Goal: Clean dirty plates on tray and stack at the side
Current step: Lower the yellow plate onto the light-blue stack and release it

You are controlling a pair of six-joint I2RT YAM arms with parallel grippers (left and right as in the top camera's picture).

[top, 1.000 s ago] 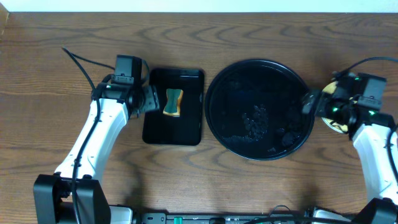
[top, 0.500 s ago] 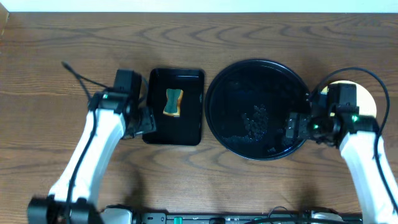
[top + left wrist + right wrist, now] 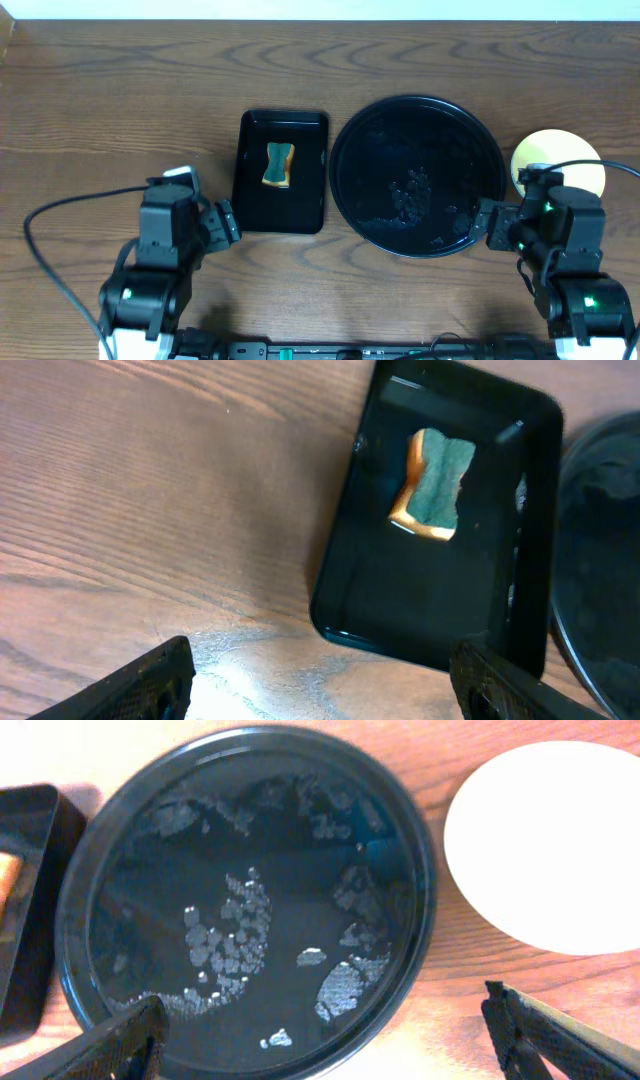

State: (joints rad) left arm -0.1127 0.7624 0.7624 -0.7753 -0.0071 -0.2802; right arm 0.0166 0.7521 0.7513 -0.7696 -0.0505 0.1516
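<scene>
Where wood table (image 3: 100, 90) meets white wall (image 3: 320, 8) | tray (image 3: 380, 135) wet (scattered droplets)

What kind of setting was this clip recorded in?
Probably a robot-lab tabletop staged for dishwashing: a sponge in a small black tray, a wet round black tray, and a pale plate beside it on the wood.

The large round glossy black tray (image 3: 400, 140) lies flat on the wooden surface (image 3: 100, 100), its floor speckled with pale wet-looking patches (image 3: 230, 930). Just right of it, not touching, a small round pale yellow plate (image 3: 565, 160) lies flat with a clean-looking face. Whether other plates lie beneath it cannot be told.
</scene>
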